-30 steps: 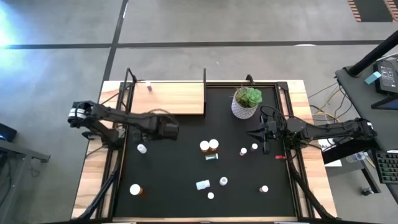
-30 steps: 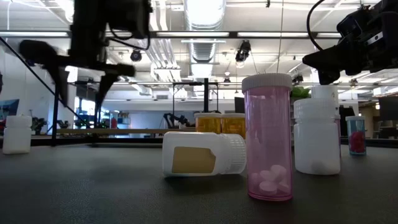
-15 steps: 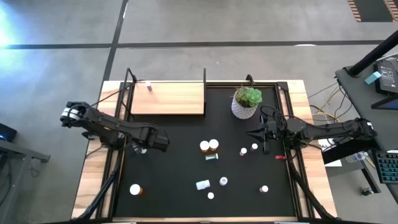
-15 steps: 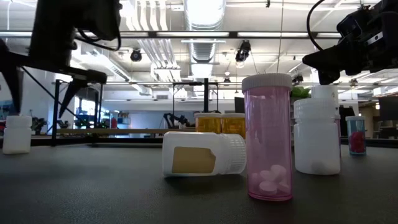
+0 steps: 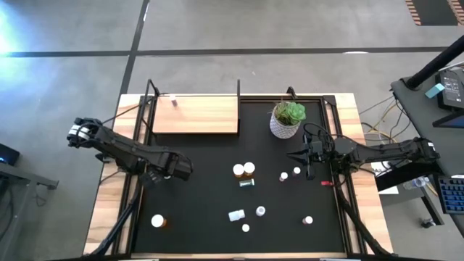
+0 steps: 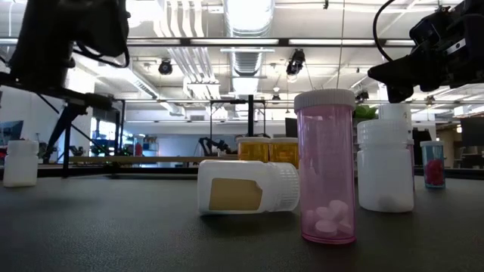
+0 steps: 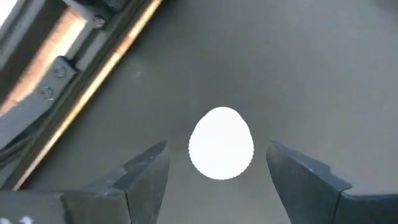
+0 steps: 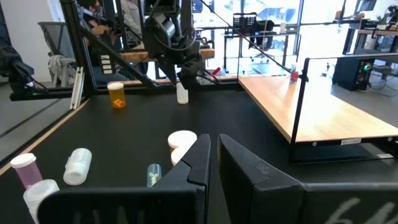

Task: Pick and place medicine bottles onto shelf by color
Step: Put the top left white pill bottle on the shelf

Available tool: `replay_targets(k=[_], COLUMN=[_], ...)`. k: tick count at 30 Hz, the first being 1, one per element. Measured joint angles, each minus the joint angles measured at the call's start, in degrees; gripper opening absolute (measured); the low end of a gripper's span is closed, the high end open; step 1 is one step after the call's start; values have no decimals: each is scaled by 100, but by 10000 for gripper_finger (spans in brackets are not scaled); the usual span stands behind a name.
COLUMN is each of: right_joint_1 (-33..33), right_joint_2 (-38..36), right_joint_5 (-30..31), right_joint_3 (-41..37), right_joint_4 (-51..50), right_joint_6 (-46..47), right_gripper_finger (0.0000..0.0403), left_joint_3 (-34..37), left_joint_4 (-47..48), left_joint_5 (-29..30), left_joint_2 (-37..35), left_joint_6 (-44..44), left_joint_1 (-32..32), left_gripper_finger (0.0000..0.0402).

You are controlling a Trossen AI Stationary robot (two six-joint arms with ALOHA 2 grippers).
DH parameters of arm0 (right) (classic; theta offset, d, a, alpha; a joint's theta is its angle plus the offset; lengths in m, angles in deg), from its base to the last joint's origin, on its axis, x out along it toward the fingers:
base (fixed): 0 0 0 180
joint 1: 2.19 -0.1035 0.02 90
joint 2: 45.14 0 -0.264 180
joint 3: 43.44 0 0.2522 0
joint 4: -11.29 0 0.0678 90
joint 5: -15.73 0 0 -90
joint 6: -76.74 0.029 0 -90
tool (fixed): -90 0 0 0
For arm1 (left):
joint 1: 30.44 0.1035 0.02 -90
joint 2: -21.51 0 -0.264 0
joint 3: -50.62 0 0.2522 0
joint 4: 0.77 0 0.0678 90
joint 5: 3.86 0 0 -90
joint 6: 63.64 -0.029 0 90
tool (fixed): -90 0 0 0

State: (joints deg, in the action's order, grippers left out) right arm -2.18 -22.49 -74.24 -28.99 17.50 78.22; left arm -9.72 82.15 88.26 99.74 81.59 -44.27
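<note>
Medicine bottle, small and white with a white ribbed cap (image 7: 221, 151), stands on the black mat (image 5: 210, 199) near its left edge; our left gripper (image 7: 217, 171) hovers above, jaws open astride it, holding nothing. We judge lowering and closing comes next. Our right gripper (image 5: 310, 171) waits shut, empty, over the right of the mat.

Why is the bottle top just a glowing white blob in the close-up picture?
In the left wrist view the white bottle cap catches so much light that it washes out; in the low view the ceiling lights glare too, and the pink bottle looms huge because it stands nearest.
</note>
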Motion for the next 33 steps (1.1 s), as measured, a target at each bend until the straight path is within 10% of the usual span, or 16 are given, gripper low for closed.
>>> replay_targets(k=[33], right_joint_1=[0], right_joint_2=[0], right_joint_5=[0], right_joint_3=[1], right_joint_4=[0], right_joint_6=[2], right_gripper_finger=[22], left_joint_3=[97], left_joint_4=[-716], left_joint_5=[451], left_joint_2=[37], left_joint_6=[-97], left_joint_1=[12], left_gripper_finger=[126])
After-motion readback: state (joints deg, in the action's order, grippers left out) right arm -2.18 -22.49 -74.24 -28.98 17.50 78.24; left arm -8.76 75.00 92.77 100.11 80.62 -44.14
